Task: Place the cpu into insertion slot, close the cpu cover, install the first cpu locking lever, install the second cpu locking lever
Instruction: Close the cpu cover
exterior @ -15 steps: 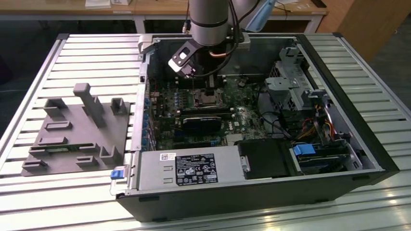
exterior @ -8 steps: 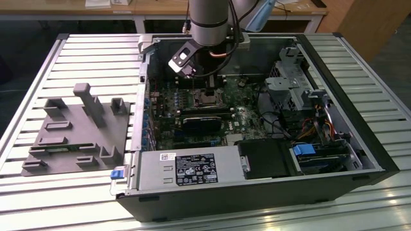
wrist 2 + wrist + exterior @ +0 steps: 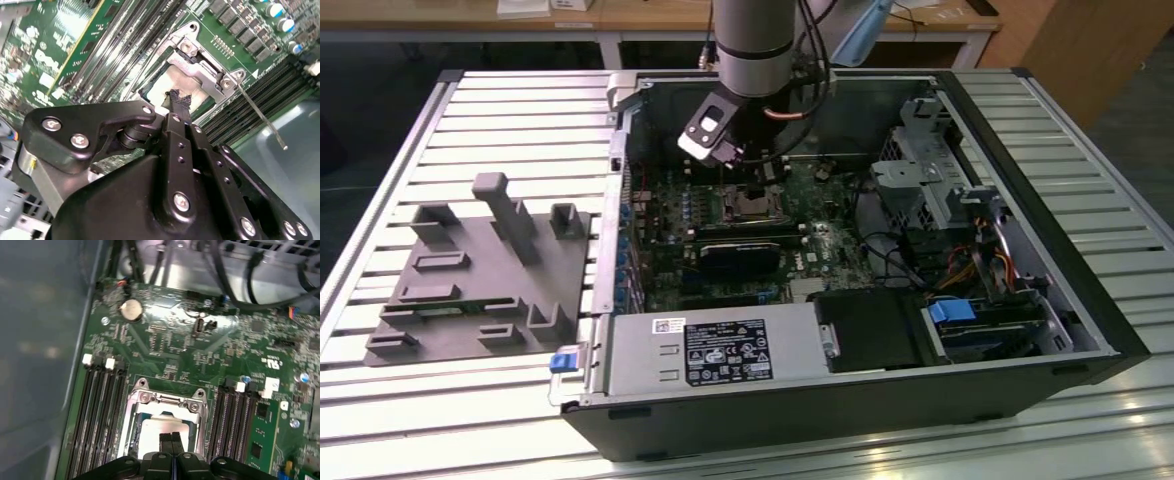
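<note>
While cpu cover (image 3: 165,401) lies over cpu (image 3: 150,435), pincer (image 3: 171,436), closed and empty, is poised above; locking lever (image 3: 261,116) unlatched, judged pending.

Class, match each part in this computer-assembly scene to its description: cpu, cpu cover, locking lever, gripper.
Column one:
1. cpu
2. cpu cover
3. locking lever
4. gripper

Column two:
A. thin metal rod sticking out free
B. black, jaws shut
C. pale square top
D. silver frame with a window

Pairs: 1-C, 2-D, 3-A, 4-B
</note>
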`<state>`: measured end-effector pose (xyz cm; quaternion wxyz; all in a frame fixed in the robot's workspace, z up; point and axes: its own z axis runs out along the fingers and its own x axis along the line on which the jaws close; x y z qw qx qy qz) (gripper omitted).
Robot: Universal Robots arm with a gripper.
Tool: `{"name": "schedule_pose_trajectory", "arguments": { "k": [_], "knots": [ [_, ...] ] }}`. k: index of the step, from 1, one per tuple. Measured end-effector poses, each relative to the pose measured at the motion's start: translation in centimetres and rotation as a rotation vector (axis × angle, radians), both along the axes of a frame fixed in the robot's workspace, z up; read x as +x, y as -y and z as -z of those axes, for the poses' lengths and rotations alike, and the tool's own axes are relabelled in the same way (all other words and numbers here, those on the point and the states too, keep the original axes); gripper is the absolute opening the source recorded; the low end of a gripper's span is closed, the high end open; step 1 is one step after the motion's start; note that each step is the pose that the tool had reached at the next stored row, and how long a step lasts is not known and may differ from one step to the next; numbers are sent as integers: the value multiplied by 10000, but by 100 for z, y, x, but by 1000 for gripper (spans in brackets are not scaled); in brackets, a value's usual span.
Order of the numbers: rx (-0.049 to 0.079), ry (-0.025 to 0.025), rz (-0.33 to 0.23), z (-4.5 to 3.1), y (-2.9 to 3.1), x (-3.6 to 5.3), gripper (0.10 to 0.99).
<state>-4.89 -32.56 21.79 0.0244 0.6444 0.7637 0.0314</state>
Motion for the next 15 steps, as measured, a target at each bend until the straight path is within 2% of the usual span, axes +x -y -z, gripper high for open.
{"name": "schedule_pose_trajectory", "arguments": {
  "k": [15],
  "knots": [
    [-41, -3, -2712, 1, 0, 0, 106]
  ]
}}
